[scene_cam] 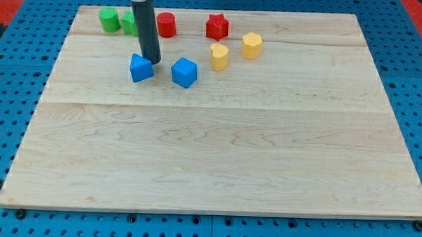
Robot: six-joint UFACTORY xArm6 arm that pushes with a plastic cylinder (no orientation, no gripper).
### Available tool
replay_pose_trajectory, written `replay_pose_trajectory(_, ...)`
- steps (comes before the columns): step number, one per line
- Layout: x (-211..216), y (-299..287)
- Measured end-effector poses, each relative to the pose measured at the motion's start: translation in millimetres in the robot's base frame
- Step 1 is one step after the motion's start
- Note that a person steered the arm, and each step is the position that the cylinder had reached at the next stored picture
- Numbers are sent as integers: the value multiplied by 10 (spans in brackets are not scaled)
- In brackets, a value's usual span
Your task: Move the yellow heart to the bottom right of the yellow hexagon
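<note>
Bright, even light falls from overhead, and the pale wooden worktop (217,147) shows its grain clearly with no harsh glare. Shadows are short and soft, sitting close under each block. Focus is sharp across the view, and the board's edges look straight, with little distortion.

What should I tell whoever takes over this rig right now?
My tip is down on the board by the upper right edge of the left blue block, far to the view's left of the job's blocks.
The yellow heart sits to the lower left of the yellow hexagon, a small gap between them.
Done: nothing visible yet; the heart is on the wrong side.
Left: bring the tip over past the second blue block, then push the heart round to the hexagon's bottom right without nudging the hexagon or the red star above.
</note>
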State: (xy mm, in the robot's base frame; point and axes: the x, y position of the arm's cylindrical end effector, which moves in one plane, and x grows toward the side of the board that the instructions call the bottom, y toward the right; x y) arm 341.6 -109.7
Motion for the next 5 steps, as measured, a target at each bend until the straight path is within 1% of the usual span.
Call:
replay_pose_trajectory(1,-35,87)
replay_pose_trajectory(2,-346,242)
replay_pose_trajectory(4,-107,1594)
replay_pose_trajectory(5,-123,1644)
